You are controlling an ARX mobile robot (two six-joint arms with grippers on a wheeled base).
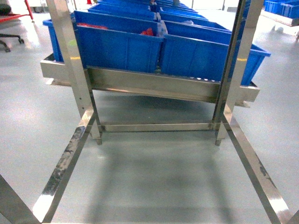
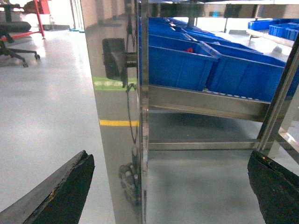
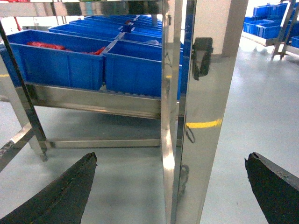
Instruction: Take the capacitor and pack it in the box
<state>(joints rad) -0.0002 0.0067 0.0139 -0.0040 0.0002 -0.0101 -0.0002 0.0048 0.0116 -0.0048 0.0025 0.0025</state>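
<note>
A steel rack (image 1: 154, 86) stands straight ahead on a grey floor (image 1: 154, 177), its tilted shelf carrying rows of blue bins (image 1: 117, 46) that run away into the distance. Two shiny steel posts (image 1: 70, 60) rise at the near left and near right, with flat steel rails reaching along the floor toward the viewer.

Neither arm shows in the head view. In the left wrist view, the left claw (image 2: 170, 186) is spread wide and holds nothing; one post stands close in front of it. In the right wrist view, the right claw (image 3: 173, 186) is likewise spread wide and empty, facing the other post.

Some bins hold red items (image 3: 44, 45), too small to identify. No capacitor can be made out, and the pink box is not in view anywhere.

The task looks to be at its very start, with nothing picked. The next move probably calls for finding the bin with capacitors and reaching over its rim, clear of the posts.
</note>
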